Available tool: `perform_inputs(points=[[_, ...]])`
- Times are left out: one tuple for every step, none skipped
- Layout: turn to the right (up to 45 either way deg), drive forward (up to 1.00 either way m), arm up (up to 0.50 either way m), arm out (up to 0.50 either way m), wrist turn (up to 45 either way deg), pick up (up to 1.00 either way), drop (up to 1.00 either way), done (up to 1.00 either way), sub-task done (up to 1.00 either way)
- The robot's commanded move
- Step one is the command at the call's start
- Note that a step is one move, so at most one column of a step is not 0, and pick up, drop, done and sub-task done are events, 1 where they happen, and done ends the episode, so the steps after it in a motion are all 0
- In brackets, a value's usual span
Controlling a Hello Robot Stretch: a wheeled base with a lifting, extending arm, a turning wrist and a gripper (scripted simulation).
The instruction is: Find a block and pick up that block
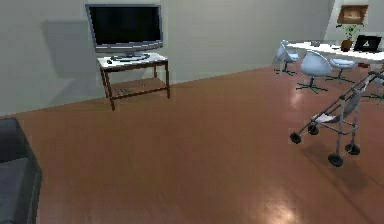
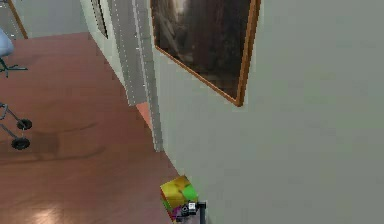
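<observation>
Block, multicoloured (yellow, green and pink faces), lies on the floor by the wall, just above and left of the end effector, which sits low, presumably for a grasp. Whether it holds anything, I cannot tell.

Block patched yellow, green and magenta, reddish-brown wooden floor, pale grey-green wall, dark painting framed in brown, black television

even, soft light; pale sheen on floor; faint shadow behind tv.
</observation>
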Motion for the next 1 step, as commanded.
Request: perform_inputs(points=[[0.0, 0.0, 0.0, 0.0, 45.0, 0.0, 0.0, 0.0, 0.0]])
